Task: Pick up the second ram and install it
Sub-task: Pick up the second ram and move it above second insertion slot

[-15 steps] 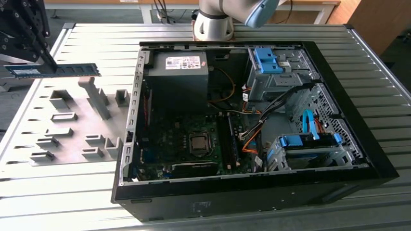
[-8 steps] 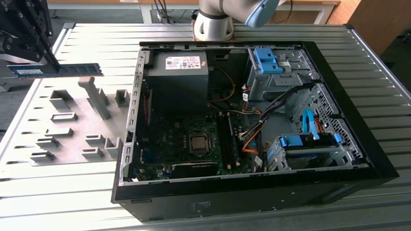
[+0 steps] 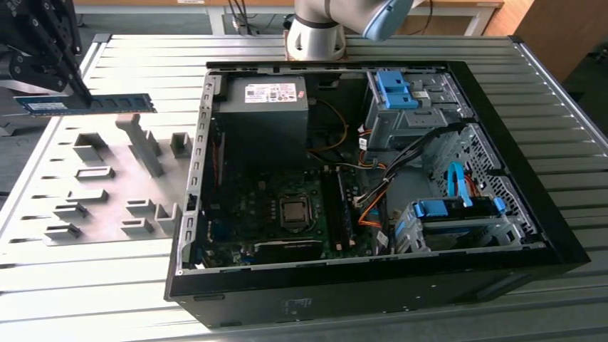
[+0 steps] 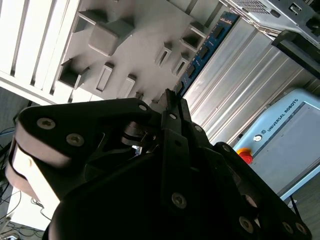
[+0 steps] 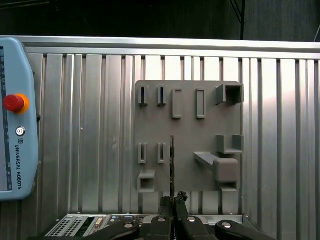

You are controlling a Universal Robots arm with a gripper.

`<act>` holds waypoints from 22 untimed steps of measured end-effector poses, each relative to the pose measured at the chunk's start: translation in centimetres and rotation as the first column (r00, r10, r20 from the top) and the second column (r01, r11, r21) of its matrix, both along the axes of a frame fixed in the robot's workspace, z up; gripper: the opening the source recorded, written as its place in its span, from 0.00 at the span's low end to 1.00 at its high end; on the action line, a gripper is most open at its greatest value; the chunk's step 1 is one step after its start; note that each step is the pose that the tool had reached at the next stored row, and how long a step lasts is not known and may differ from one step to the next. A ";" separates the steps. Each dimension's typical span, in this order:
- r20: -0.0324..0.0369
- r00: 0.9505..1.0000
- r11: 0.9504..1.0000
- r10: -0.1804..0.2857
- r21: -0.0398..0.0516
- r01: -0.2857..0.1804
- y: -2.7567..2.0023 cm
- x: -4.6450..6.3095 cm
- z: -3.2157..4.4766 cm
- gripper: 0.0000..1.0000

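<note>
The second ram [image 3: 95,104] is a bluish-green stick held level above the grey holder plate [image 3: 105,185], at the exterior view's left. My gripper [image 3: 79,92] is shut on it near its middle, with about half of the stick reaching toward the computer case. In the first wrist view the ram [image 5: 172,165] appears edge-on as a thin dark line running out from the gripper [image 5: 173,201] over the holder plate [image 5: 190,135]. In the second wrist view the ram [image 4: 205,47] runs past the gripper [image 4: 172,97] as a blue strip.
An open black computer case [image 3: 532,214] lies on the slatted metal table [image 3: 85,299], with its long black motherboard slots [image 3: 334,214] beside the processor socket. The arm's base [image 3: 318,32] stands behind the case. A teach pendant [image 5: 17,125] lies beside the holder plate.
</note>
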State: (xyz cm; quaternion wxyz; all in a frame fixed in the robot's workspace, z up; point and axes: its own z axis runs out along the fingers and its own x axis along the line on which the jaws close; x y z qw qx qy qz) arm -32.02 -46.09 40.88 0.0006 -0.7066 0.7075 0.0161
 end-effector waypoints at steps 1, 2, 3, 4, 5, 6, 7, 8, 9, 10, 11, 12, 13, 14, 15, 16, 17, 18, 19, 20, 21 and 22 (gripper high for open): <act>0.000 1.000 1.000 0.000 0.000 0.000 0.00 0.0 0.00 0.14; 0.000 1.000 1.000 0.000 0.000 0.000 0.00 0.0 0.01 0.14; 0.000 1.000 1.000 0.000 0.000 0.000 0.00 0.0 0.01 0.14; 0.000 1.000 1.000 0.000 0.000 0.000 0.00 0.0 0.01 0.14; 0.000 1.000 1.000 0.000 0.000 0.000 0.00 0.0 0.01 0.14; 0.000 1.000 1.000 0.000 0.000 0.000 0.00 0.0 0.01 0.14; 0.000 1.000 1.000 0.000 0.000 0.000 0.00 0.0 0.01 0.14; 0.000 1.000 1.000 0.000 0.000 0.000 0.00 0.0 0.01 0.14; 0.000 1.000 1.000 0.000 0.000 0.000 0.00 0.0 0.01 0.14; 0.000 1.000 1.000 0.000 0.000 0.000 0.00 0.1 0.01 0.14; 0.000 1.000 1.000 0.000 0.000 0.000 0.00 0.1 0.01 0.14; 0.000 1.000 1.000 0.000 0.000 0.000 0.00 0.4 0.01 0.14; 0.000 1.000 1.000 0.000 0.000 0.000 0.00 0.5 0.00 0.14; 0.000 1.000 1.000 0.000 0.000 0.000 0.00 0.6 0.01 0.14; 0.000 1.000 1.000 0.000 0.000 0.000 0.00 0.7 0.01 0.14; 0.000 1.000 1.000 0.000 0.000 0.000 0.00 0.8 0.01 0.14; 0.000 1.000 1.000 0.000 0.000 0.000 0.00 0.9 0.00 0.14; 0.000 1.000 1.000 0.000 0.000 0.000 0.00 1.0 0.00 0.14; 0.000 1.000 1.000 0.000 0.000 0.000 0.00 1.1 0.01 0.14; 0.000 1.000 1.000 0.000 0.000 0.000 0.00 1.2 0.01 0.14; 0.000 1.000 1.000 0.000 0.000 0.000 0.00 1.3 0.01 0.14; 0.000 1.000 1.000 0.000 0.000 0.000 0.00 1.4 0.01 0.14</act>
